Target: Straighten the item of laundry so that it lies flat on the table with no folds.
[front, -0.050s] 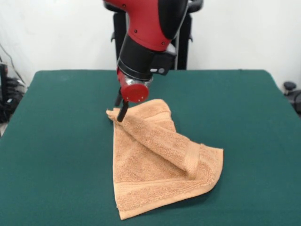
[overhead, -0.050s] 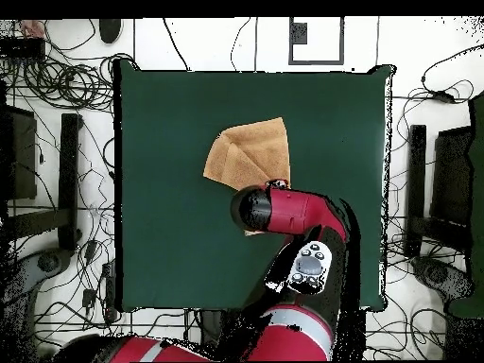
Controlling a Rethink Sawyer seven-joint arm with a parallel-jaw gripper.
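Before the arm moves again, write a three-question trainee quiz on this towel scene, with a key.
1. True or false: the towel lies fully flat on the green table.
2. Where is the claw? A) at the towel's far corner B) off the table C) over bare felt
3. Fill in: a folded flap crosses the towel, ending near its ____ edge in the front view.

Key: 1 false; 2 A; 3 right

A robotics lab. A red and black arm stands over a green-covered bench set against a plain white wall. From overhead, tangled black cables sprawl across the white floor on all sides of the bench, and dark equipment stands flank it left and right
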